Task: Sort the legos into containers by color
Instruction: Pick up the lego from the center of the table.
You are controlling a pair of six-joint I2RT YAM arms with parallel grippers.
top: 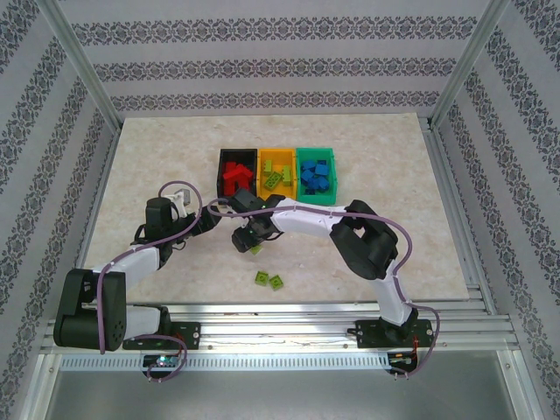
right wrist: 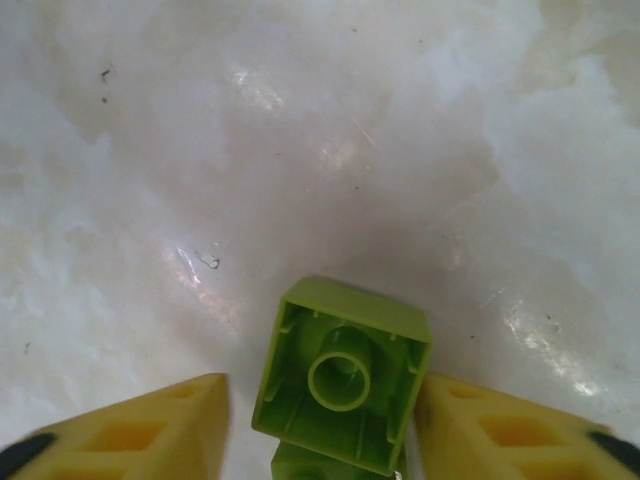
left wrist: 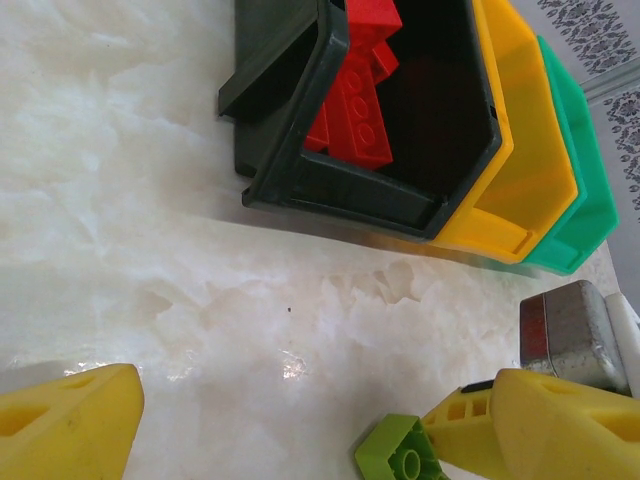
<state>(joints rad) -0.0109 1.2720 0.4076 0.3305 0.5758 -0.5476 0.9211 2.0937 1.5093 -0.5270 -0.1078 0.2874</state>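
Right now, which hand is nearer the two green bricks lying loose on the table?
Right. The right hand, a green brick between its fingers, is just past the pair, toward the bins; the left hand is farther off, to the pair's left.

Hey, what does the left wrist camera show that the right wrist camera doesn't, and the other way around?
Left wrist, not right: the black bin holding red bricks, with the orange-yellow bin and green bin beside it. Right wrist, not left: the whole of a lime green brick sitting between that arm's jaws, hollow underside toward the camera. Both: the marble table, yellow fingers and a lime green brick.
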